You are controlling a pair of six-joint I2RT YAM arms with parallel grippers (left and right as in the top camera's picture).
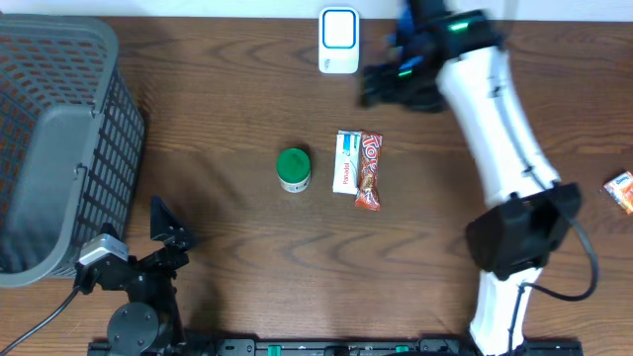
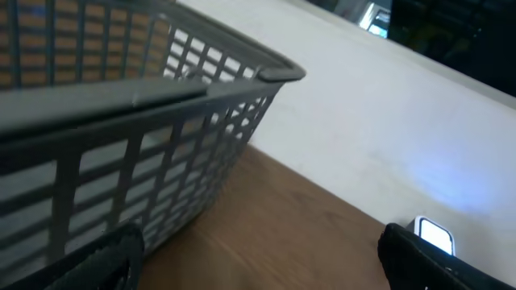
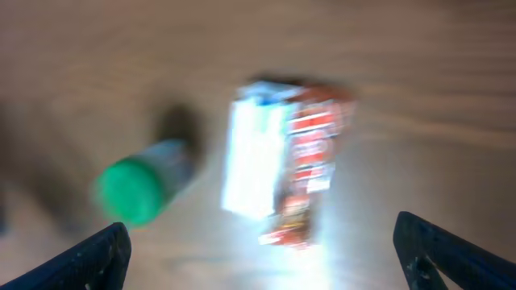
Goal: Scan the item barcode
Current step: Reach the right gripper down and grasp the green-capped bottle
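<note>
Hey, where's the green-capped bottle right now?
In the overhead view the green-capped bottle stands near the middle of the table, just left of the white box and the red snack bar, not touching them.

A dark brown wooden table (image 1: 227, 109) carries everything, with a grey mesh basket (image 1: 119, 129) on its left end and a small white scanner (image 1: 338, 40) at the middle of its far edge. Near the centre, a white box (image 1: 346, 161) and a red snack packet (image 1: 369, 171) lie side by side, touching along their long edges, and a green-capped bottle (image 1: 294, 169) sits just to their left, apart from them. A small orange packet (image 1: 620, 191) lies well apart at the right edge.
</note>
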